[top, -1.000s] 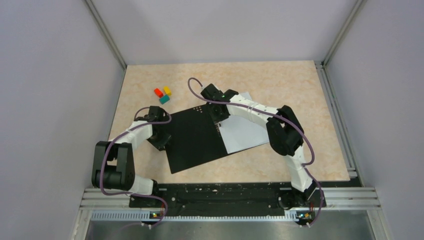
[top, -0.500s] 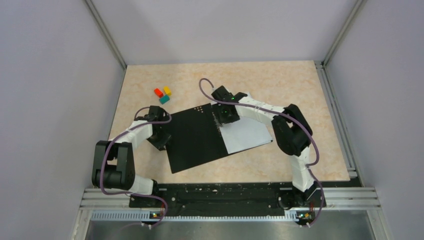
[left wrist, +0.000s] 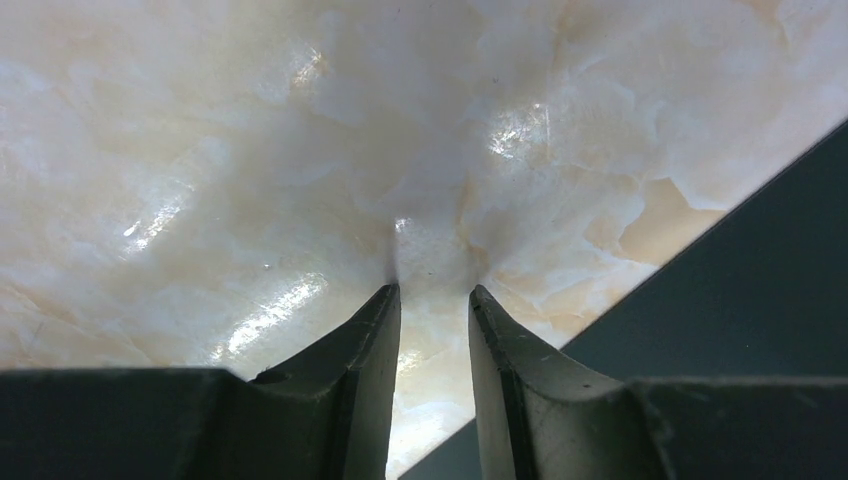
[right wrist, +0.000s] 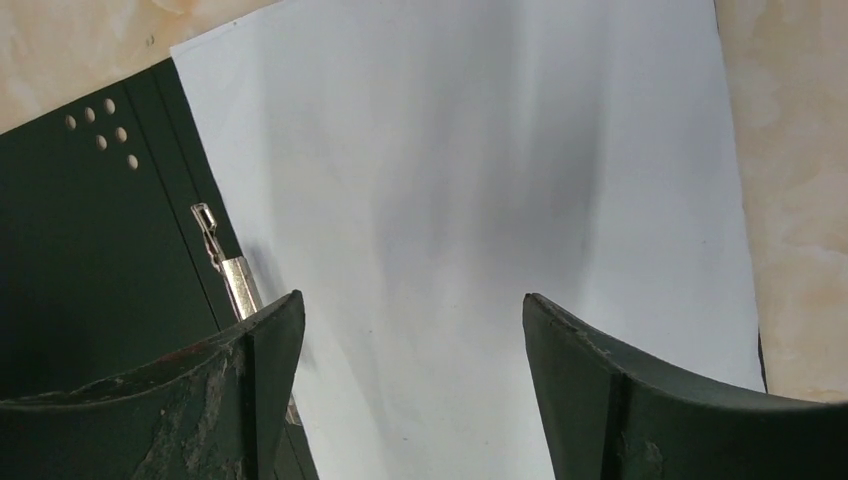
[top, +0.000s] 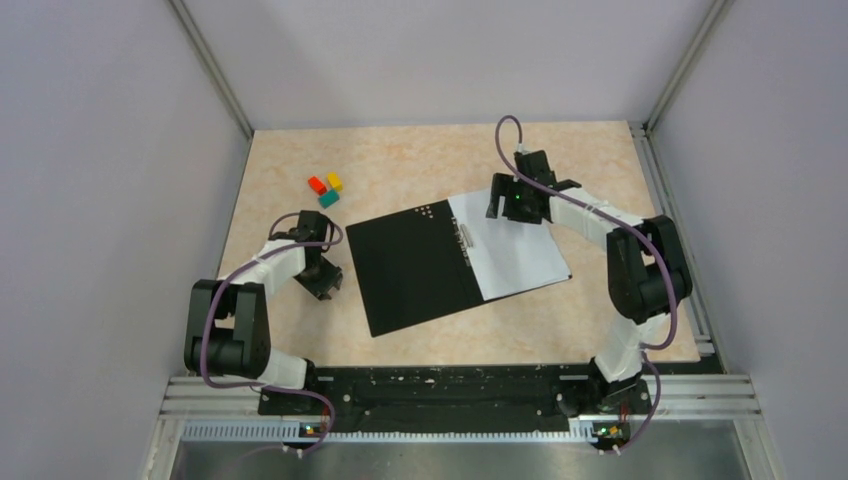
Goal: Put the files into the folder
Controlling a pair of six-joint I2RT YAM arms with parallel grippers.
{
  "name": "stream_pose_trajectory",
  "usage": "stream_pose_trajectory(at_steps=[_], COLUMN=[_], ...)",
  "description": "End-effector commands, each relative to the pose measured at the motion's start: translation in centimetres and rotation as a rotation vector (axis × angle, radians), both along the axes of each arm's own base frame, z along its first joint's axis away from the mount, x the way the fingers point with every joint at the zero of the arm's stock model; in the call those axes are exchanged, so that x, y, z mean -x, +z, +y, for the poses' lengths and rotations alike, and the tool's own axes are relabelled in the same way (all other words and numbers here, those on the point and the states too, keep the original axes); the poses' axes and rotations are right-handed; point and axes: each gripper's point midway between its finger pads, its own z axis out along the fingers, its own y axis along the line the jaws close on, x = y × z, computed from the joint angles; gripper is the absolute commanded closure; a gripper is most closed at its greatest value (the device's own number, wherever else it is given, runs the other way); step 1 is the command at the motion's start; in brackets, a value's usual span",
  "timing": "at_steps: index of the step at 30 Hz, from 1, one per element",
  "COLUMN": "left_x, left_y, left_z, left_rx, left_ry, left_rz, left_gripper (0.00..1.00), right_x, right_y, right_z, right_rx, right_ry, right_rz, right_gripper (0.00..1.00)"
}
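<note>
- Marble counter (top: 600,170): open folder (top: 410,270) has slid toward the right edge.
- Right hand (right wrist: 410,310) now wide; files (right wrist: 480,200) released inside.
- Left hand (left wrist: 433,300) narrow, empty.
- Closing the cover is likely next.

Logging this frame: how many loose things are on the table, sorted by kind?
Folder: 1, lying open
White paper: 1 sheet visible on the folder's right half; whether another lies under it cannot be told
Blocks: 3, namely red block, yellow block, teal block
Total: 5
</note>
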Motion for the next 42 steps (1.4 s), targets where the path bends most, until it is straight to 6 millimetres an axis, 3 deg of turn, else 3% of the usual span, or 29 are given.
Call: stream_pose_trajectory(at_steps=[1, 6, 16, 27, 42], left_x=[-1.0, -1.7, -3.2, -3.4, -2.1], left_y=[-2.4, -2.2, -1.6, -1.5, -1.7], left_z=[0.6, 0.0, -3.8, -5.1, -5.4], left_rx=[-0.027, -0.001, 0.191, 0.203, 0.170], left_ry=[-0.001, -0.052, -0.194, -0.240, -0.209], left_rz=[-0.023, -0.055, -0.153, -0.139, -0.105], left_gripper=[0.64, 0.61, 0.45, 0.41, 0.41], right_x=[-1.5, -3.2, -3.3, -1.3, 0.5], right_y=[4.0, 3.6, 0.6, -2.2, -2.7], right_z=[-0.3, -5.1, -9.4, -8.0, -4.4], right_rx=[-0.039, -0.031, -0.036, -0.122, -0.073], right_ry=[-0.026, -0.123, -0.212, -0.188, -0.113], right_rz=[-0.129, -0.138, -0.091, -0.011, 0.018], right_gripper=[0.20, 0.16, 0.11, 0.10, 0.10])
